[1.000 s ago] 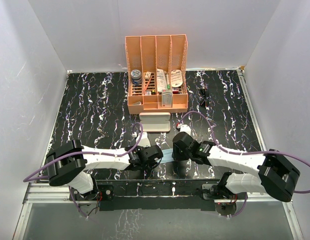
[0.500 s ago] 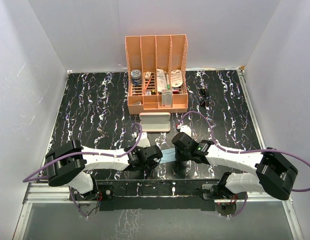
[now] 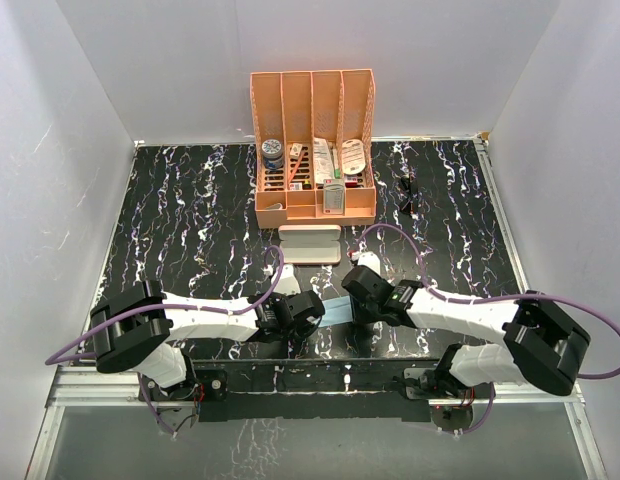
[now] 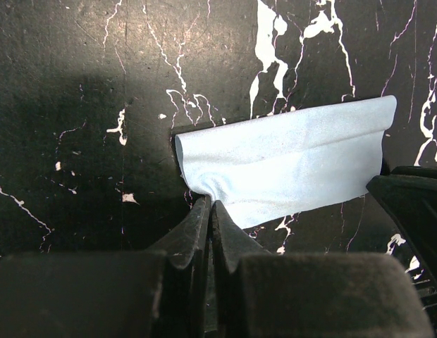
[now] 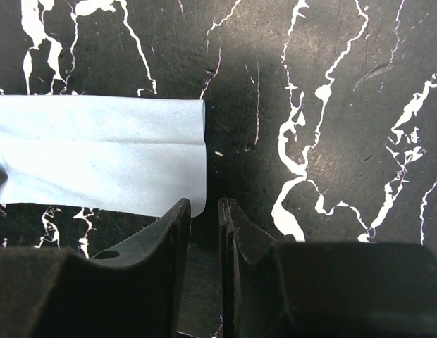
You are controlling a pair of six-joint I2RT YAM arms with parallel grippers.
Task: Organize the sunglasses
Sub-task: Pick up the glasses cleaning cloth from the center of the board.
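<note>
The black marbled desk (image 3: 190, 230) carries an orange organiser (image 3: 313, 150) against the middle of its far edge. Both arms reach low over the strip by the near edge. Just in front of the organiser lies the open pink case (image 3: 309, 243). Smaller again is the light blue cloth (image 4: 289, 158), stretched out flat between the two arms near the middle of the near edge. The sunglasses (image 3: 407, 193) are smallest of all and sit untouched toward the far right corner, beside the organiser and well apart from both arms. The left end effector (image 4: 211, 205) is squeezed together on a puckered bit of the cloth's edge. The right end effector (image 5: 204, 208) has its fingers only a sliver apart, with the cloth's other corner just at the gap and not yet clamped, as far as I can see. To my eye this is the cloth-handling step, either folding or tidying it before the glasses get attention. Next the right fingers need to close on that corner without dragging it, so that both ends can be lifted or folded evenly. Against a second ago, the right arm has crept a little toward the left one and more of the cloth shows between them. The left arm, the case and the sunglasses look unmoved.
</note>
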